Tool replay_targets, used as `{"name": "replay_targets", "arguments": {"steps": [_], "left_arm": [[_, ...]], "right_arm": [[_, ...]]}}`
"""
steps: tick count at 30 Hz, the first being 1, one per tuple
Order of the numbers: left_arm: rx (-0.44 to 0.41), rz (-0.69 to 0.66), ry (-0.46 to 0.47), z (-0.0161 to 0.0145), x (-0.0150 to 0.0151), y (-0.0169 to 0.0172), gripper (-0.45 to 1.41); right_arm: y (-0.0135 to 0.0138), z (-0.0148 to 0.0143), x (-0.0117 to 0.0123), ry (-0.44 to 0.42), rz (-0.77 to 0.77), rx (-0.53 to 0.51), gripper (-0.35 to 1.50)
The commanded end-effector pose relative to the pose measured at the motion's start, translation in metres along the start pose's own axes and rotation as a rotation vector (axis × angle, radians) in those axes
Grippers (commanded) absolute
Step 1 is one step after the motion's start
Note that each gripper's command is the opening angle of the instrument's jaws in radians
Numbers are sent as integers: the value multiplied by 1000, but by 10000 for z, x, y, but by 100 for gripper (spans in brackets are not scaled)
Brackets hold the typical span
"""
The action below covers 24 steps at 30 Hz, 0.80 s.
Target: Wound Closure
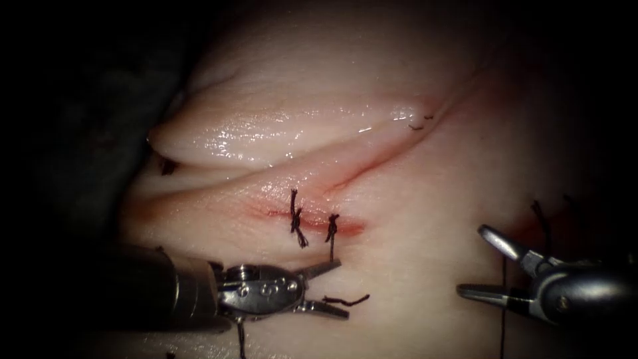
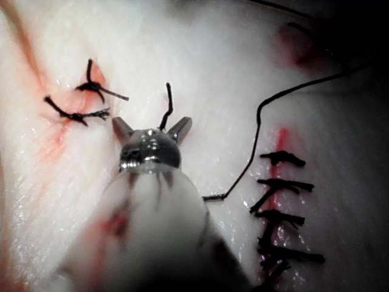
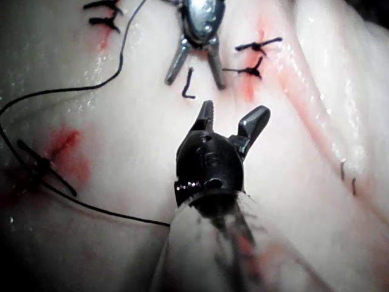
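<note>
we are seeing the left tool [image 1: 332, 287] coming in low on the left in the endoscope view, lying almost flat over the tissue [image 1: 425, 219]. its jaws are standing apart and are holding nothing. a short cut end of thread [image 1: 345, 301] is lying loose on the tissue just beside the lower jaw; in the left wrist view the same piece [image 2: 166, 107] is showing between the spread jaw tips of that tool [image 2: 152, 128].

just above the left tool's tips the cut [image 1: 312, 223] is running as a reddened line across the tissue, with red fluid [image 1: 266, 211] staining its edges. two knotted stitches are sitting across it side by side: the left stitch [image 1: 296, 219] and the right stitch [image 1: 331, 229], whose tail is hanging down towards the upper jaw of the left tool.

further right, the right tool [image 1: 468, 259] is entering from the right edge, well apart from the cut, with its jaws wide apart and empty; the right wrist view is showing them [image 3: 234, 115] spread the same way. a long thread [image 1: 503, 292] is running down the tissue past its lower jaw, and we cannot tell whether it is touching the tool. we are not able to make out the needle.
</note>
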Motion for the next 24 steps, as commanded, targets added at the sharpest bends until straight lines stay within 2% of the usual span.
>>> {"name": "replay_targets", "arguments": {"steps": [1, 2, 7, 10, 14, 16, 19, 21, 24], "left_arm": [[5, -2, -28, 0, -9, 4, 103], [7, -8, -40, -5, -13, 4, 108], [40, 17, -76, -29, -29, 3, 106], [61, 26, -84, -43, -33, 3, 84], [70, 53, -100, -59, -20, 11, 83], [49, 52, -62, -65, -8, 17, 79], [-16, 59, 86, -84, 28, 34, 73], [-37, 65, 157, -95, 46, 40, 73], [-72, 79, 245, -116, 73, 49, 71]], "right_arm": [[-8, 9, 0, 6, 0, 6, 145], [-8, 9, 0, 7, -1, 7, 145], [-8, 7, -1, 8, -1, 8, 143], [-8, 7, -1, 8, -1, 8, 141], [-8, 8, -1, 7, 0, 8, 141], [-6, 8, 0, -1, -7, 20, 141], [1, 15, 5, -56, 52, 85, 141], [6, 20, 10, -101, 86, 137, 141], [13, 28, 19, -135, 131, 161, 141]]}}
